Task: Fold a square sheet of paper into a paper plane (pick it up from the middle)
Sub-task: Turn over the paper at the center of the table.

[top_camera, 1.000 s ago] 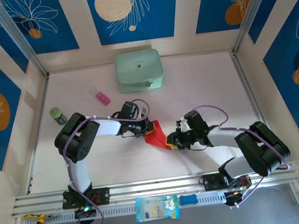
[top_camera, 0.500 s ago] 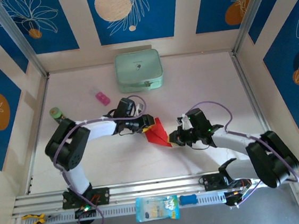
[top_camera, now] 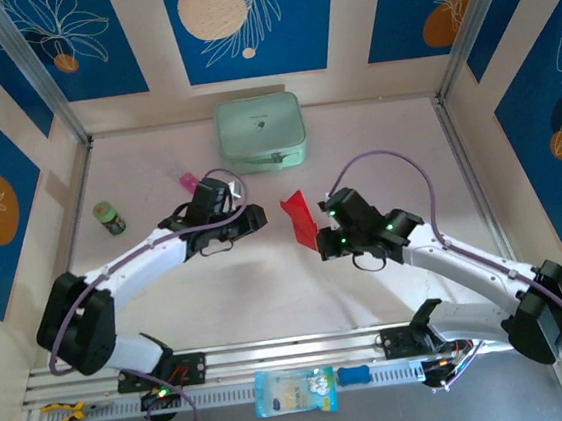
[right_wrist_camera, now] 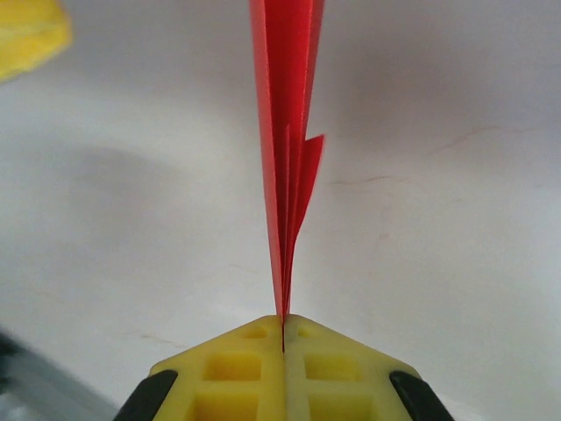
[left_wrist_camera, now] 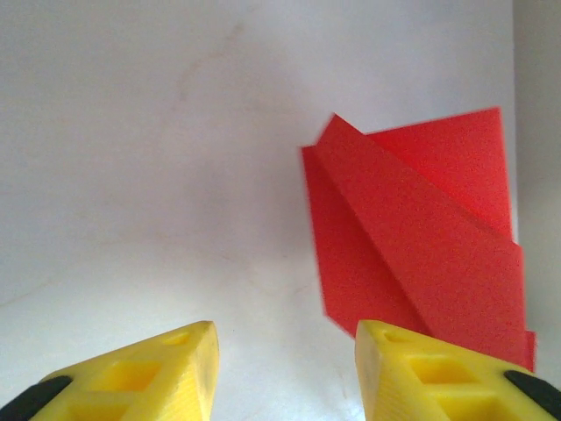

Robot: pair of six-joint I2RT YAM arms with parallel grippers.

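The square sheet of paper is folded into a slim red paper plane that stands on edge above the table. My right gripper is shut on its near end. In the right wrist view the paper plane rises edge-on from between the closed yellow tips of the right gripper. My left gripper is to the left of it, apart from it and open. In the left wrist view the left gripper holds nothing, and the paper plane shows its broad folded side beyond the right fingertip.
A pale green case lies at the back centre. A small pink block is just behind the left wrist, and a small green-capped jar is at the left. A blue-and-white packet lies on the front rail. Walls close in the table.
The left gripper has opened, let go of the red paper and drawn back to the left. The right gripper has shut on the paper and carried it up and toward the back.
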